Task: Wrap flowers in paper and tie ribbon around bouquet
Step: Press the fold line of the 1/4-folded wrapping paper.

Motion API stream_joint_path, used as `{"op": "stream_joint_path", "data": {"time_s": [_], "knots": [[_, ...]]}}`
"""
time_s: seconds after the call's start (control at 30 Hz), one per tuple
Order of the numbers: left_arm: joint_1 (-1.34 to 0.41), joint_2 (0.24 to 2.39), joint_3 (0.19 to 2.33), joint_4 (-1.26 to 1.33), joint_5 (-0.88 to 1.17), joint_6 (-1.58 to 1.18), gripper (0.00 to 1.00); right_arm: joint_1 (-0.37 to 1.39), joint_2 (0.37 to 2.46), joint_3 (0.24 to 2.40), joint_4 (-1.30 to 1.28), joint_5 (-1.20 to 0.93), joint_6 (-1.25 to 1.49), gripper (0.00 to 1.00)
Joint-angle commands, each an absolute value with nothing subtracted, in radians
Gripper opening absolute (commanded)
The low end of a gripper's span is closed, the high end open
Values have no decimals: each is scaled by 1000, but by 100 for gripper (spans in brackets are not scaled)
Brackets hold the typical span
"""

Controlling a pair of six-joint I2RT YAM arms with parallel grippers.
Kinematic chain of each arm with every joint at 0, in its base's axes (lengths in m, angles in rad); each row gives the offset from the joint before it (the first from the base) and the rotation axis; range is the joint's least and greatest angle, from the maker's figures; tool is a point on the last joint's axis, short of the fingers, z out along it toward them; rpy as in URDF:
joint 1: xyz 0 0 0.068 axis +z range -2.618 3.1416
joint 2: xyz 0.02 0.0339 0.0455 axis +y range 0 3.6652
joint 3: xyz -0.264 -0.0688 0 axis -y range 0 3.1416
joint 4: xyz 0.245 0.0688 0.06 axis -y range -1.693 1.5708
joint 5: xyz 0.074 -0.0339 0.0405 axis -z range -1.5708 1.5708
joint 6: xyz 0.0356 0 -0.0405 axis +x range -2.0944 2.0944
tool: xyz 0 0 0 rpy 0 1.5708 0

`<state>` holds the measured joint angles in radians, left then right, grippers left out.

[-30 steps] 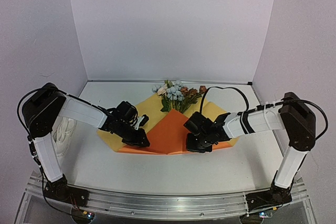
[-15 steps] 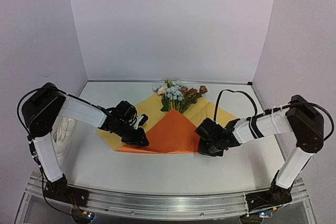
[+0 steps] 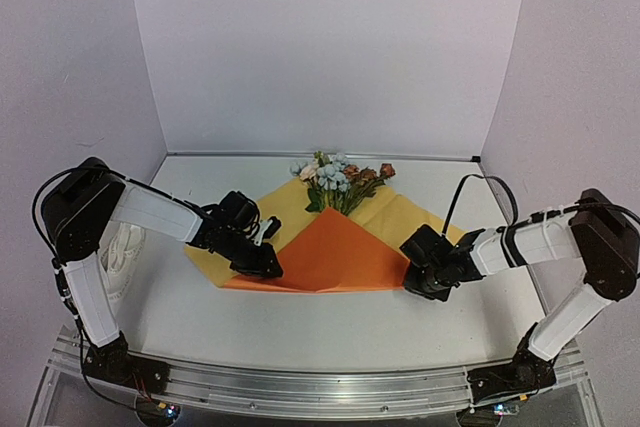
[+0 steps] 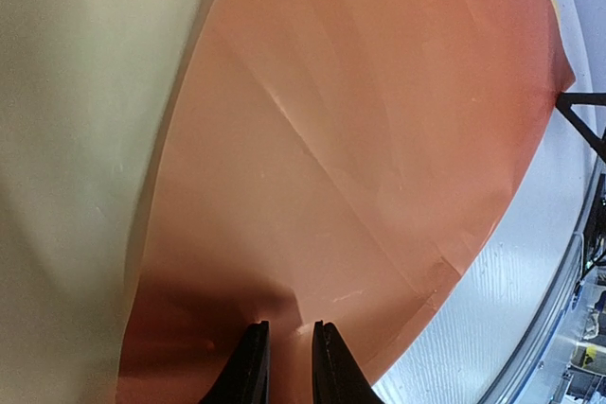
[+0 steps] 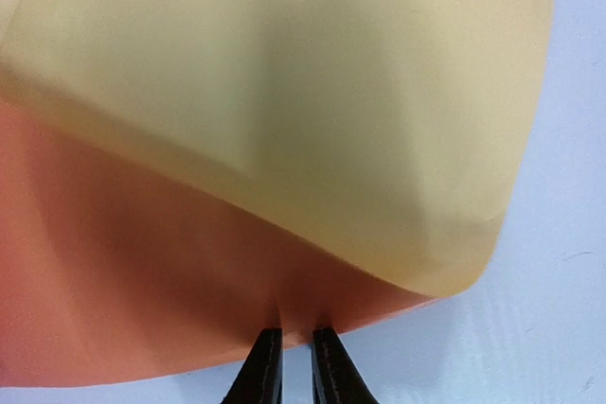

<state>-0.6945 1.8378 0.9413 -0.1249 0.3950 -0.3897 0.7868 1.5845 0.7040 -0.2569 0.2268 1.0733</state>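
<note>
Pale lilac walls (image 3: 330,47) on three sides of a white table (image 3: 300,325), aluminium rail (image 3: 330,384) in front

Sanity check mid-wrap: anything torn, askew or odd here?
Only minor: the paper shows a diagonal crease and a small kink on its edge near the left pincer. The flowers lie intact at its far end; no tear visible.

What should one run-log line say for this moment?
left gripper: shut on paper, near-left edge | right gripper: shut on paper, near-right corner | flowers: at paper's far edge
</note>
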Motion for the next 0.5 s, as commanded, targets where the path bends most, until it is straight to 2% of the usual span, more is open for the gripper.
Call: {"op": "stream_joint_path", "data": {"time_s": [0.0,0.2,0.33,0.47], "knots": [[-679,1847,928,-243,307,-365,19,721,1511,633,-291,240,1118,15],[-678,1848,941,-242,317,-358,19,685,1382,572,-297,242,1108,15],[-678,1843,957,-238,325,-351,20,734,1348,691,-408,228,972,16],[-679,1832,983,-236,330,-350,21,815,1425,831,-443,215,895,16]]}}
